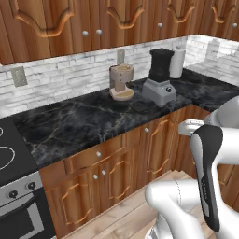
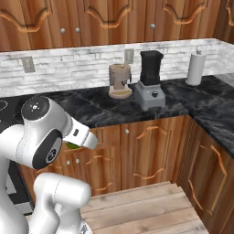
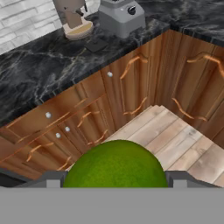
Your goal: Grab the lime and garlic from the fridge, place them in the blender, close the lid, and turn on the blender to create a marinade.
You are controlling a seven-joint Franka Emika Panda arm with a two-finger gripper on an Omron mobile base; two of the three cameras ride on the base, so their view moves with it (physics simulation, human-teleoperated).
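Note:
A round green lime [image 3: 114, 165] sits between my fingertips, and my gripper [image 3: 114, 183] is shut on it. From the right base view, a sliver of the lime [image 2: 71, 146] shows under the hand, low in front of the cabinet drawers. The blender [image 1: 159, 79] [image 2: 149, 82] [image 3: 120, 15], a grey base with a black knob and a dark jar, stands on the black marble counter ahead. Its flat black lid [image 1: 139, 107] [image 3: 96, 45] lies on the counter beside the base. The fridge and the garlic are out of view.
A tan coffee machine [image 1: 122, 81] [image 2: 120, 81] stands left of the blender. A white paper towel roll [image 1: 177, 62] [image 2: 195, 68] is near the counter's corner. A stove [image 1: 11, 186] sits at far left. Wooden cabinets [image 3: 144, 78] run under the counter, and the counter turns along the right wall.

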